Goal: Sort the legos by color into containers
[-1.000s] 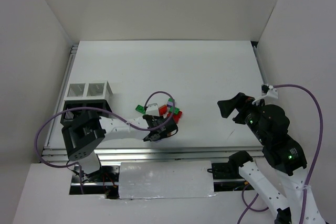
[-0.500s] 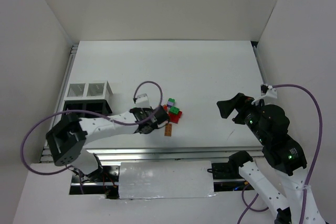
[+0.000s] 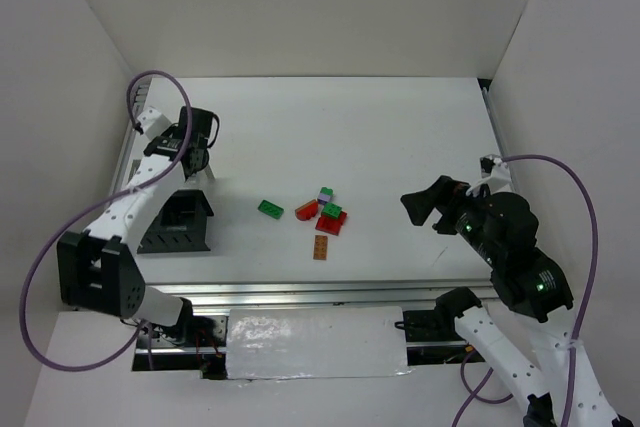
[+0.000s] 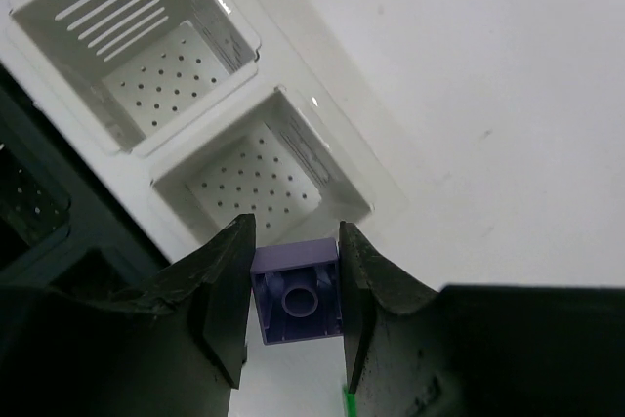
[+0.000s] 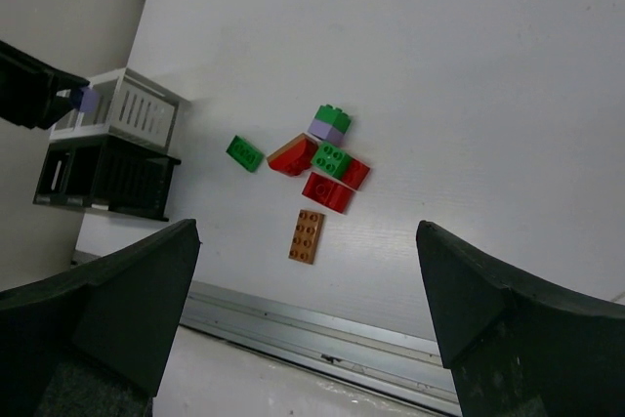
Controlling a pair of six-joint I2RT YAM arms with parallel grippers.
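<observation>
The left hand [image 3: 196,150] pinched a lavender brick [image 4: 298,292] between its fingers, right at the corner rim of a white bin [image 4: 332,158]. The other legos [image 3: 322,217] lay on the desk [image 3: 400,137], well apart from that bin. Beyond them, the right hand [image 3: 425,205] hovered with its fingers spread.

Left tool [image 3: 200,159] over the containers [image 3: 183,234] at far left, legos [image 3: 322,219] loose in the middle, right tool [image 3: 420,205] well apart

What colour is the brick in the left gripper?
The brick is lavender; clearest in left wrist view.
</observation>
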